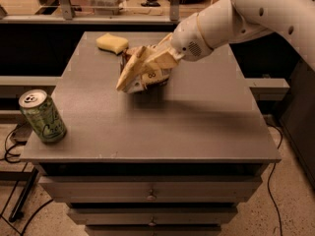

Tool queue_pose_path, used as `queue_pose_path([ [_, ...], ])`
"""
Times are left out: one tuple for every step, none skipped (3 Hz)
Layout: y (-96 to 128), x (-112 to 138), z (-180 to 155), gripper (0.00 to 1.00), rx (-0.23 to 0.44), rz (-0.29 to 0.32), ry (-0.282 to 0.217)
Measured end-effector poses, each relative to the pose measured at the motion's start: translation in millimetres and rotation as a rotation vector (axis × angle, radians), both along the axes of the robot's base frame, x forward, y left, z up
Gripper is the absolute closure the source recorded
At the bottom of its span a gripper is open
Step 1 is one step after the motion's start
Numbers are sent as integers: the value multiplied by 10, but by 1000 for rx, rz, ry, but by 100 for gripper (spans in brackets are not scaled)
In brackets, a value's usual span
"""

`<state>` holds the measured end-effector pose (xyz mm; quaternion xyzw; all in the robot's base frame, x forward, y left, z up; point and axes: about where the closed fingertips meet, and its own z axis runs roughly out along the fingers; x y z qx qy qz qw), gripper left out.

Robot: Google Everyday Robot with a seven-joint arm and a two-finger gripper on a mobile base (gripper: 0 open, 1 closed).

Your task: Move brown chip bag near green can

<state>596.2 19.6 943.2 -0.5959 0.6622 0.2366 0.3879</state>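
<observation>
**Item: brown chip bag** (153,77). Located at the far middle of the table (197,127), just right of the yellow sponge (112,43) and nearer the front. It is held tilted in the gripper (139,69), whose tan fingers are closed on the crumpled body. Whether the lower edge is clear of the surface cannot be told; a shadow is cast directly beneath.

**Item: green can** (42,116). Stood upright at the near left corner, close to both the front and left edges, and well apart from the bag.

**Progress.** The grasp is judged done. The carry and the set-down are judged outstanding, with the rest of the diagonal from far middle to near left yet to be covered.

**Room.** Nothing is seen on the grey top between bag and can, so a straight path is allowed. Little margin is left at the can's left and front. The open side lies to its right and behind, and placement is judged safest there. The can could be sent over the edge if knocked. The white arm (256,18) is extended from the right.
</observation>
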Motion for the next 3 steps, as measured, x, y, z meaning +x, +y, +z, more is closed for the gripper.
queue_pose_path([
  [312,-598,-206,100,34,105,52],
  [450,-916,-354,100,68,148,101],
  [564,-1172,-515,82,103,179,162],
])
